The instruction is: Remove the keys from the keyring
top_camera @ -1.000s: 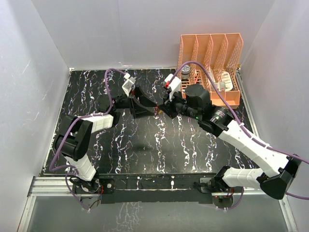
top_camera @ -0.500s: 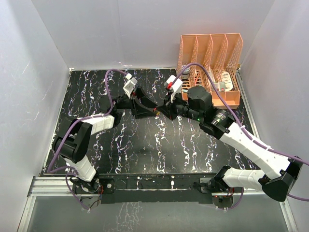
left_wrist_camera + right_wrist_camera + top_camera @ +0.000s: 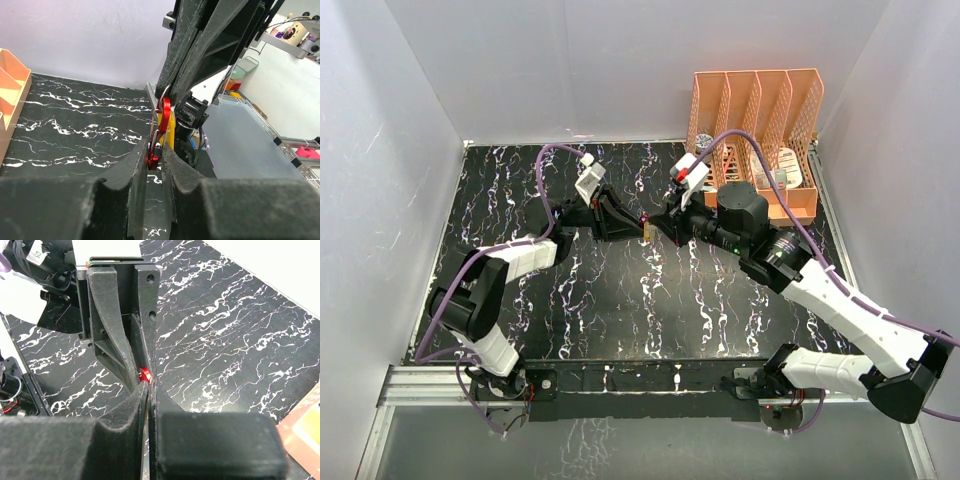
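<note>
A: Surface of the keyring?
B: Red metal, glossy, smooth, glints along its edge. The key: yellow-gold, duller sheen.
A: And the left gripper?
B: Matt black plastic, grainy, faintly ridged. The right gripper, same.
A: The table?
B: Black with white marble-like veining, smooth, slight sheen. The rack: orange plastic.

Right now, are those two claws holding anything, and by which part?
The red keyring, pinched at opposite ends: the left gripper grips one end, the right gripper the other. The yellow key hangs between them.
</note>
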`<move>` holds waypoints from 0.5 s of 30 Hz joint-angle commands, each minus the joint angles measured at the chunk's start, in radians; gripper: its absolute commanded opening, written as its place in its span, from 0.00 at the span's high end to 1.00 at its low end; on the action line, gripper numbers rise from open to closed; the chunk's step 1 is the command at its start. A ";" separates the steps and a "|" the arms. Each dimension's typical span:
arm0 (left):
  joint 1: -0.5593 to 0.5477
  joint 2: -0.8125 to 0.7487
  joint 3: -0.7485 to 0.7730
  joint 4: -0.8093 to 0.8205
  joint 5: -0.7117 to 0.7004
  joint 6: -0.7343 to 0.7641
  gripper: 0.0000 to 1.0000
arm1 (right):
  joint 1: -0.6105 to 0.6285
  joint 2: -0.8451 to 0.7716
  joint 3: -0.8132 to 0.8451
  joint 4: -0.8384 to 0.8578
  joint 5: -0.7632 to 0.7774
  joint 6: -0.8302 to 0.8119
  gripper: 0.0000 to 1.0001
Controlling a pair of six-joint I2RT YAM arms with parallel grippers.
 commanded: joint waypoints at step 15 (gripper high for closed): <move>-0.001 -0.395 0.026 -0.982 -0.369 0.904 0.99 | 0.004 -0.081 -0.016 -0.020 0.104 -0.001 1.00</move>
